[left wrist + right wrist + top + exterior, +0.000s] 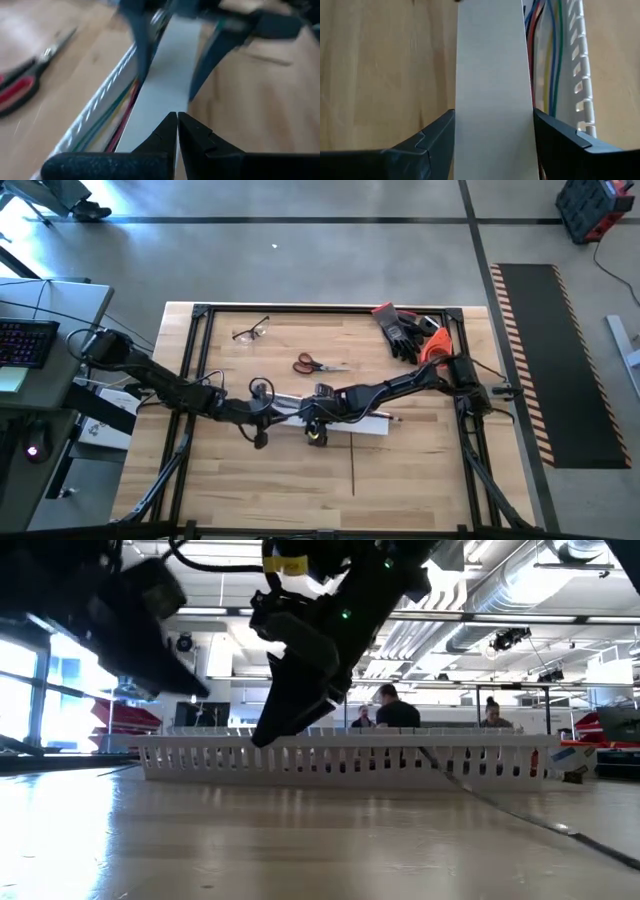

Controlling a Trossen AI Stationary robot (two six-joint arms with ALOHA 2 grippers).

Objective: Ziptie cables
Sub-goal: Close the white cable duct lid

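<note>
The right gripper (492,135) sits near the middle of the desk (420,470), its fingers (435,135) pressed against both long edges of the flat white cover strip (492,75), clamped on it. Just beside the strip, the cables (545,55) lie inside the white slotted duct (580,75). The left gripper (177,127) hovers over the same strip from its other end, its fingertips together, holding nothing. Red-handled scissors (312,364) lie apart, toward the far edge.

One camera looks straight down on the worktop (400,470), one level across it, and both wrist cameras (very near) share the white cover strip (492,90).
</note>
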